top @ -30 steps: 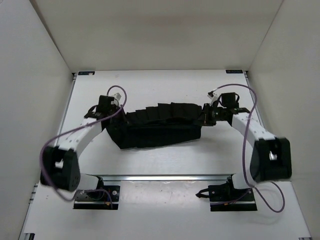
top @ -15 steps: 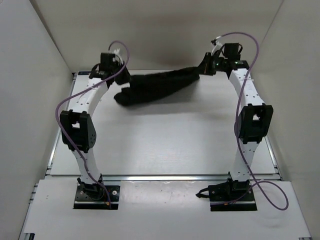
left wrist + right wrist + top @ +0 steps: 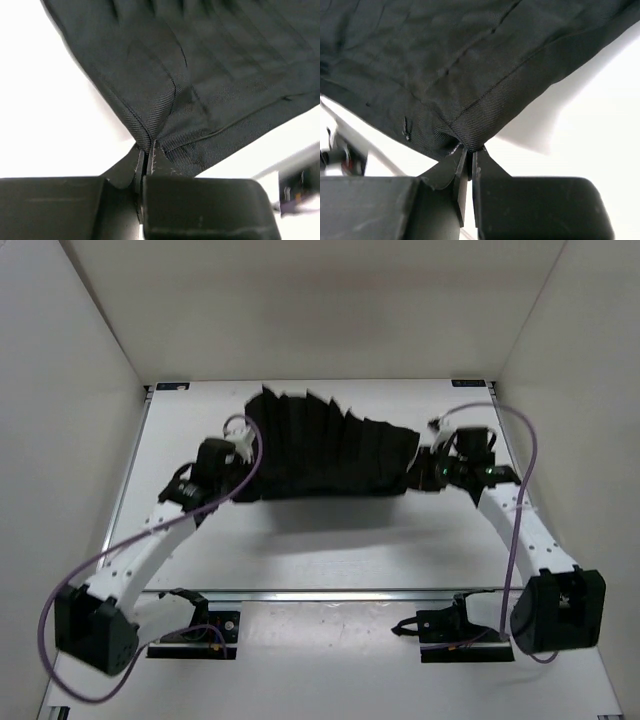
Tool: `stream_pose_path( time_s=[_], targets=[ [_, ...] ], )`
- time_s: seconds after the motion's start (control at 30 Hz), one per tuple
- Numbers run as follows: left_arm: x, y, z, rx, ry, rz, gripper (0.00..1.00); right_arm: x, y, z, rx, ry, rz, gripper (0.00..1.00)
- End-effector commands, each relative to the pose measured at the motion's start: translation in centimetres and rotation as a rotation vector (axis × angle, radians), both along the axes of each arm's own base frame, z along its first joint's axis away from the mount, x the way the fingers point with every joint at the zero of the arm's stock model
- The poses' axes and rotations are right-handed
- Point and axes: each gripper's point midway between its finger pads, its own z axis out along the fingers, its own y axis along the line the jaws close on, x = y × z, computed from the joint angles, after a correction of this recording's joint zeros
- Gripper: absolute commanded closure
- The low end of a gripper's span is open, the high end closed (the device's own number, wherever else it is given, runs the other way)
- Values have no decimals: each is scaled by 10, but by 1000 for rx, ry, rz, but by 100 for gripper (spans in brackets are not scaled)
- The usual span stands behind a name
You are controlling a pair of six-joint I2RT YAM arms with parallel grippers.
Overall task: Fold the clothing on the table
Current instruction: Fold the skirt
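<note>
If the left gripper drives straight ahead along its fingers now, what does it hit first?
The clothing: the left gripper is shut on its edge, and the fabric spreads directly ahead. Past it probably lies the table, though depth is unclear.

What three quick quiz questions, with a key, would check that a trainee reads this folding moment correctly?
1. True or false: the right gripper is open and clear of the clothing.
2. Where does the left gripper pinch the clothing? A) at its edge B) in the middle of the fabric C) nowhere
3. What colour is the table under the clothing?
Key: 1 false, it is shut on the fabric. 2 A. 3 white.
</note>
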Motion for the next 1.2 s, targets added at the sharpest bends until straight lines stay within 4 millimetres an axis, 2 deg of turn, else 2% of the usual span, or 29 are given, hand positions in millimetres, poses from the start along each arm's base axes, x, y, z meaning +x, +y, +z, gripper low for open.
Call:
stream_pose_path(
  time_s=[0.0,0.03,0.1,0.17,0.23,0.27,0.3,0.33,0.37,0.4,0.43,0.47,0.5,0.53,0.57,0.6,0.63,0.67,0.7,0.73,0.8,0.83,0.87,0.93,0.97,1.0,1.03,1.1,1.17],
  targets=[
    [-59,35,-45,22,153,117,100,-53,0,-40,-65,90,-31,100],
    [-67,36,-51,-7,175,119,100,-55,6,-40,-48,87,-35,100],
    [-58,46,-55,-10,160,158,100,-56,7,-51,-2,110,-48,100],
    [-37,51,-62,-19,167,173,100,-39,2,-51,90,142,-69,100],
    [-7,50,-53,-20,140,162,100,-20,2,-54,98,159,-62,100],
    [4,54,-70,9,187,177,100,-6,4,-57,66,152,-50,100],
    [22,53,-76,32,203,176,100,7,9,-60,44,157,-29,100],
    [40,52,-68,33,182,164,100,17,10,-61,38,151,-26,100],
    [48,53,-89,42,247,154,100,32,12,-61,30,146,-22,100],
    [67,53,-79,25,235,170,100,47,15,-62,30,145,-11,100],
    [85,50,-82,16,254,158,100,59,13,-57,34,125,-17,100],
    [94,51,-96,19,293,166,100,79,12,-54,40,120,-26,100],
    [111,52,-94,24,290,176,100,98,12,-44,54,99,-24,100],
    [129,53,-78,21,239,179,100,110,10,-41,60,90,-29,100],
    [138,52,-83,23,244,188,100,129,9,-32,65,63,-39,100],
    [150,54,-87,26,244,194,100,148,4,-30,78,52,-45,93],
    [170,61,-72,-6,206,227,96,166,5,-29,75,35,-43,76],
    [181,52,-72,-44,217,198,59,172,0,-34,72,63,-67,68],
    [191,58,-85,-62,247,216,17,189,-3,-35,68,65,-90,53],
    [202,60,-80,-89,247,228,1,201,-7,-34,48,58,-100,35],
    [218,65,-63,-78,196,233,1,210,-8,-31,21,50,-103,28],
    [218,65,-66,-59,197,236,2,214,-9,-30,-9,26,-101,25],
    [221,67,-58,-30,156,235,1,213,-3,-28,-27,16,-86,20],
    [214,69,-42,-1,106,229,1,209,-5,-35,-100,3,-81,17],
    [208,69,-54,23,108,231,1,208,-5,-38,-112,-5,-77,17],
    [198,71,-57,40,99,235,1,201,-8,-49,-133,18,-82,16],
    [193,66,-49,40,70,225,1,194,-8,-58,-142,39,-78,16],
    [173,66,-69,73,97,216,2,182,-10,-77,-149,76,-78,15],
    [159,64,-81,103,115,204,2,163,-12,-98,-158,119,-64,15]
  ],
)
